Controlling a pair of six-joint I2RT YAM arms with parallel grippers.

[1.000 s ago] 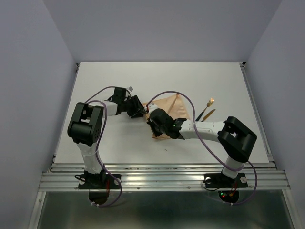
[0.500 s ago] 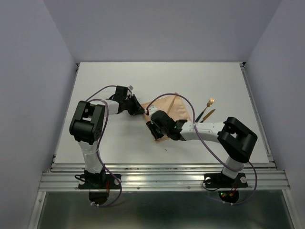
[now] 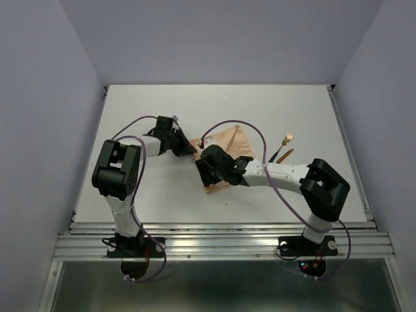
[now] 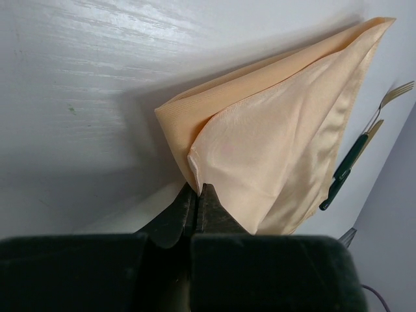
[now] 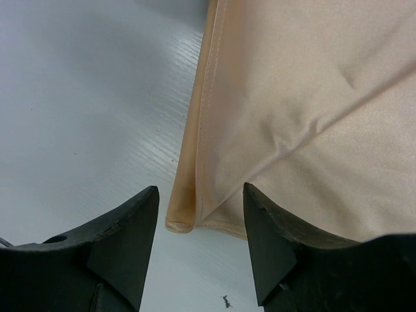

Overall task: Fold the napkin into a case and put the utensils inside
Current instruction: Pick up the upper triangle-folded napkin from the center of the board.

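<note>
The peach-orange napkin point(image 3: 233, 147) lies folded in layers on the white table point(image 3: 149, 195); in the left wrist view the napkin point(image 4: 279, 143) shows a lifted upper-layer corner. My left gripper point(image 3: 193, 151) is shut on that corner point(image 4: 197, 189) at the cloth's left side. My right gripper point(image 3: 207, 181) stands open over the cloth's near corner, and in its own view the right gripper point(image 5: 200, 192) has the hemmed corner of the napkin point(image 5: 292, 97) lying loose between its fingers. Two utensils point(image 3: 283, 148), a gold fork and another with dark handles point(image 4: 348, 162), lie right of the cloth.
A purple cable loops from the right arm over the napkin area. A small dark speck point(image 5: 226, 299) lies on the table just near of the cloth's corner. The table's raised edge rails run along the left point(image 3: 88, 156) and right point(image 3: 354, 156).
My left gripper has shut on the napkin's left corner. My right gripper has opened and let go of the cloth's near corner, which now lies flat.
</note>
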